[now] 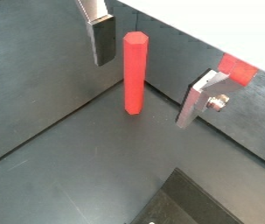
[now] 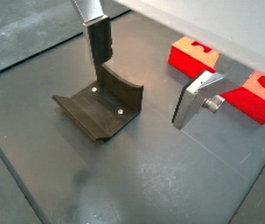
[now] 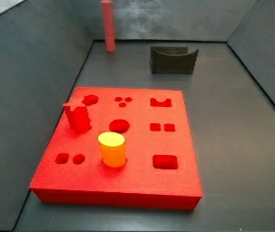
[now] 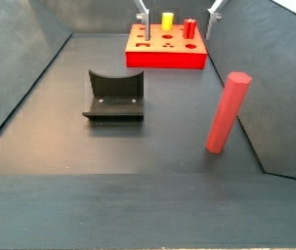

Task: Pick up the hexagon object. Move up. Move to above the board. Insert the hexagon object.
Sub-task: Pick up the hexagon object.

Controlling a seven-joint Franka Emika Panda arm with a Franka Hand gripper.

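The hexagon object [image 1: 135,74] is a long red faceted rod standing upright on the dark floor near a wall corner; it also shows in both side views [image 3: 105,25] [image 4: 228,112]. The board [image 3: 140,172] is a flat red slab with cut-out holes, seen far off in a side view [image 4: 166,59] and partly in a wrist view [image 2: 193,59]. My gripper [image 1: 144,92] is open and empty, high above the floor, its silver fingers [image 1: 100,39] wide apart. In that wrist view the rod lies between the fingers, well below them. The gripper also shows in the wrist view of the board [image 2: 142,94], and its fingertips show in a side view [image 4: 179,10].
The dark fixture [image 2: 100,109] stands on the floor between rod and board, also seen in both side views [image 3: 172,59] [image 4: 115,96]. A short yellow cylinder [image 3: 111,149] and a stubby red peg [image 3: 76,116] stand on the board. Dark walls enclose the floor.
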